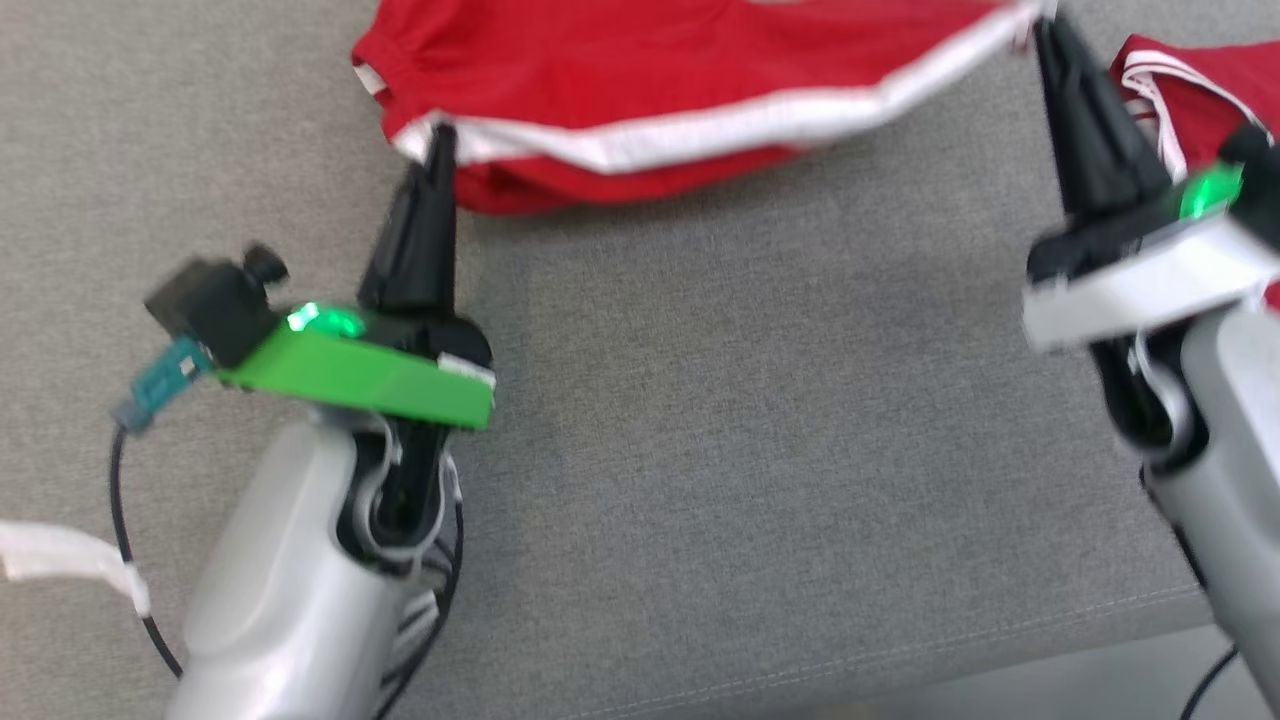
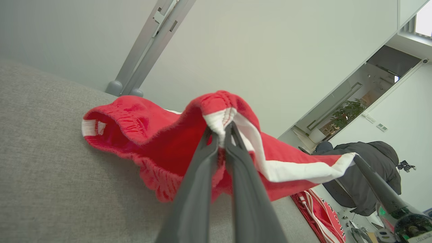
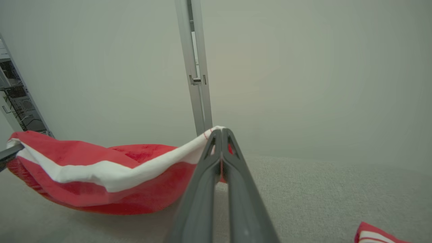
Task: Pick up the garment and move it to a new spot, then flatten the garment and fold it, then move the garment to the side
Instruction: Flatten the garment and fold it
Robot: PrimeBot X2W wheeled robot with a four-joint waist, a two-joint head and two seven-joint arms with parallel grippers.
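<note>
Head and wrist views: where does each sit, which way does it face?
Head: above, facing down on the grey fabric surface; left hand and right hand with forearms show.
Left wrist: looks along its own fingers at the pinched red garment, wall beyond.
Right wrist: along its own fingers at the garment's other end.
Shared: both wrist views show the white hem.

Left gripper (image 1: 442, 140): long dark fingers pressed together, pointing up head view, garment (image 1: 650, 70) hem pinched between jaws at very tips. Right gripper (image 1: 1045, 30): jaws fully closed, white hem corner caught between tips. Grippers well apart. Pale left forearm (image 1: 290, 560) rises from lower left, right forearm (image 1: 1230, 420) from lower right. Green light lit on each wrist.
</note>
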